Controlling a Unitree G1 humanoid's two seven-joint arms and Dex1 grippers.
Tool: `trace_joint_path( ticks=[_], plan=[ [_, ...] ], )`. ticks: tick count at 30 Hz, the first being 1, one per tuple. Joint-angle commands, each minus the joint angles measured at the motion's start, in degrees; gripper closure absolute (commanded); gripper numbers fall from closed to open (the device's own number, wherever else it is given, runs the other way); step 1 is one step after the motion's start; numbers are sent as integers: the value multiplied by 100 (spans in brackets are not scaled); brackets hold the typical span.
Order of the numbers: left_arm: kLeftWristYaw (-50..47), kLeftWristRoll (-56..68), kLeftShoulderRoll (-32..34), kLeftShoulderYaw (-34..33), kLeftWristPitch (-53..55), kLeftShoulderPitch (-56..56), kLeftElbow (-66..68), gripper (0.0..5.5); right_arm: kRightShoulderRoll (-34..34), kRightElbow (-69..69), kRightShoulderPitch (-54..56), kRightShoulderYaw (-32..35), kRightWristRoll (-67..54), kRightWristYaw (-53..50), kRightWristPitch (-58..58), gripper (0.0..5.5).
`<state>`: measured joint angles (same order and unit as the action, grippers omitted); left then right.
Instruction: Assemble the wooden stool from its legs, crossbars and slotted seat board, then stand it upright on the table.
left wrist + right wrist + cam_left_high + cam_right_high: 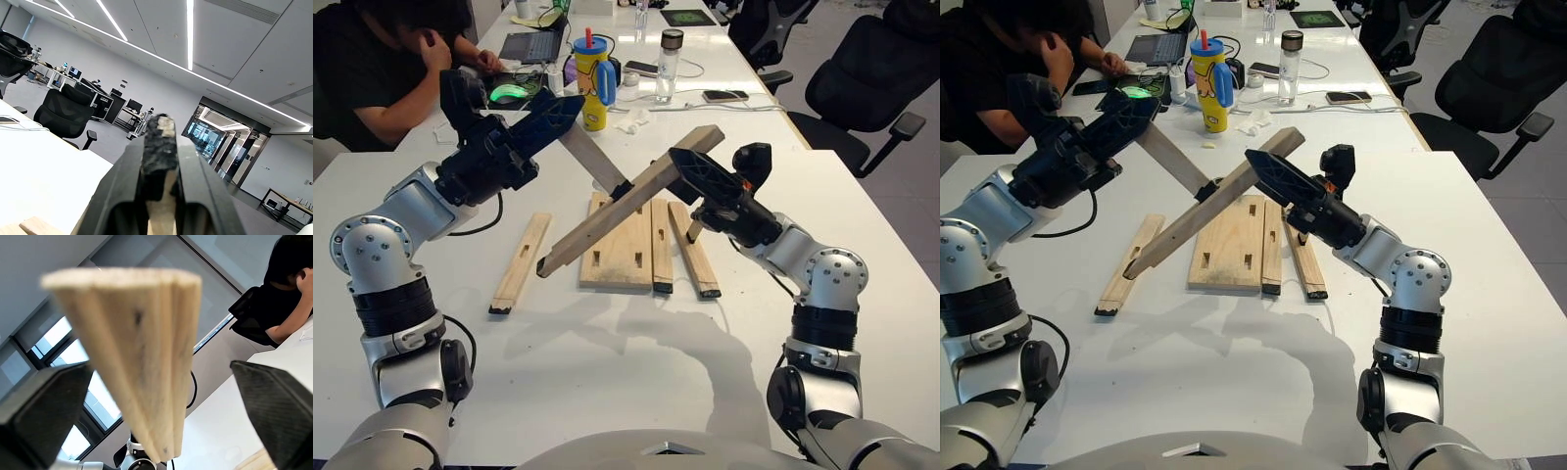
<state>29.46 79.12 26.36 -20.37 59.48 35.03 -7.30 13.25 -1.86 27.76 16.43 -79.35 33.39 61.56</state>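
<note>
The slotted seat board (619, 247) lies flat at the table's middle. My right gripper (693, 168) is shut on a long wooden leg (607, 217). The leg slants from its high end at the back right down to a low end near the front left. It runs up between the right fingers (49, 411) in the wrist view. My left gripper (560, 110) is shut on a shorter wooden bar (592, 157) with a dark-capped end (159, 147). The bar slopes down to the right and meets the long leg above the board. A loose leg (521, 262) lies left of the board. Two more pieces (693, 253) lie at its right edge.
At the table's far side stand a yellow and blue cup (592, 83), a water bottle (668, 64), a laptop (533, 44) and a phone (724, 96). Black office chairs (871, 88) stand beyond the right edge. Bare white tabletop (636, 362) stretches in front of the board.
</note>
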Motion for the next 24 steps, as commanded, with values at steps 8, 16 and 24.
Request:
trace_joint_path(
  ticks=[8,16,24],
  plan=[
    [-76,37,90,-46,-140,-54,26,371,-9,37,69,-57,3,108,-213,246],
    [-8,-350,536,-369,-445,-130,187,255,352,-187,-279,-503,1000,387,-591,372],
    [1987,-3966,2895,1709,-1991,-1921,-822,171,513,-725,-1224,-974,1975,451,-992,397]
  ],
)
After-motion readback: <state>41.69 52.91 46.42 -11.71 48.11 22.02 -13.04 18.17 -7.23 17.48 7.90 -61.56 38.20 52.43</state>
